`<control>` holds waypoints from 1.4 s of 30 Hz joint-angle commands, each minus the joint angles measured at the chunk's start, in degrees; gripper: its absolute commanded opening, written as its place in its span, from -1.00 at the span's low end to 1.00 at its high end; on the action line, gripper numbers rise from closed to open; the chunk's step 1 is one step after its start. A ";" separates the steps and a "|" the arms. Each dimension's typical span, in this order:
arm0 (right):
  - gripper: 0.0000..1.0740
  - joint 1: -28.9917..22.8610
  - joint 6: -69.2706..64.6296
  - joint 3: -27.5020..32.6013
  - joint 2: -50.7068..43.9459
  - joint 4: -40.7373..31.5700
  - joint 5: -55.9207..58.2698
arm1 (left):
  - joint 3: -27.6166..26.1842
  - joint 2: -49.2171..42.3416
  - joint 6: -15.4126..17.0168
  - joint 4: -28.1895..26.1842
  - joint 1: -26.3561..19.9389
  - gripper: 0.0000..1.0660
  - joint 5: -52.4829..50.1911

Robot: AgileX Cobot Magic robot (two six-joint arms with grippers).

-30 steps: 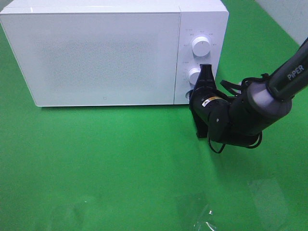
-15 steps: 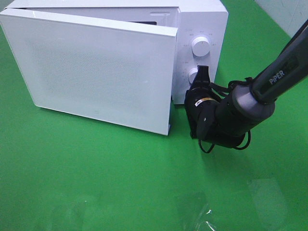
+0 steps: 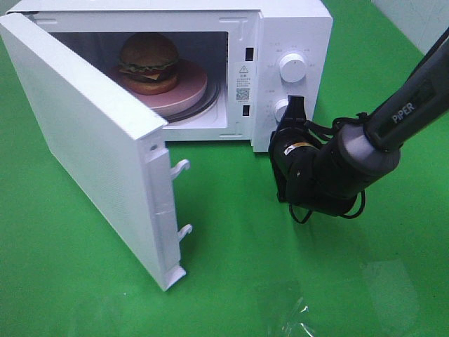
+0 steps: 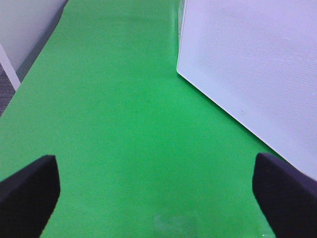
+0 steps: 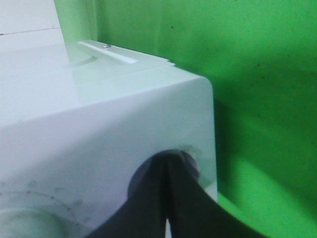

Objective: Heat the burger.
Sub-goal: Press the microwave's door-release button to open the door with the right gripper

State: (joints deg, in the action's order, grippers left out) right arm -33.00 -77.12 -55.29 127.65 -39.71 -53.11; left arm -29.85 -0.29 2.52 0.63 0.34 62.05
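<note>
Currently, the burger [image 3: 148,62] sits inside the microwave [image 3: 295,21], left of the right gripper [image 3: 295,102], which is closed and empty at the control panel [image 3: 312,45]; the left gripper [image 4: 157,194], spread wide and empty, faces the door [image 3: 91,154] from outside.

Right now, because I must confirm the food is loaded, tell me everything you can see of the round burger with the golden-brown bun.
The round burger with glossy golden-brown bun shows a domed top bun, green lettuce edge, yellow cheese, dark patty and bottom bun. It looks shiny, whole and upright. It rests on the round pink plate, left of that plate's centre, inside the white microwave oven, whose door hangs wide open. Only the plate touches it.
</note>
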 commanded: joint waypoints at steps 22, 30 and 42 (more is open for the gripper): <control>-0.99 -0.29 -4.87 2.41 -3.72 7.28 -10.43 | 0.23 -0.29 0.06 -0.23 -0.11 0.83 -0.80; -0.98 -2.41 -8.08 7.91 -5.73 8.94 -6.65 | 0.23 -0.29 0.06 -0.23 -0.11 0.83 -0.80; -0.98 -2.41 -7.10 13.64 -11.17 15.58 0.52 | 0.23 -0.29 0.06 -0.23 -0.11 0.83 -0.80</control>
State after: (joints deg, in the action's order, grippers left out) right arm -35.29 -84.97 -41.77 117.34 -25.10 -53.17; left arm -29.85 -0.29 2.52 0.63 0.34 62.05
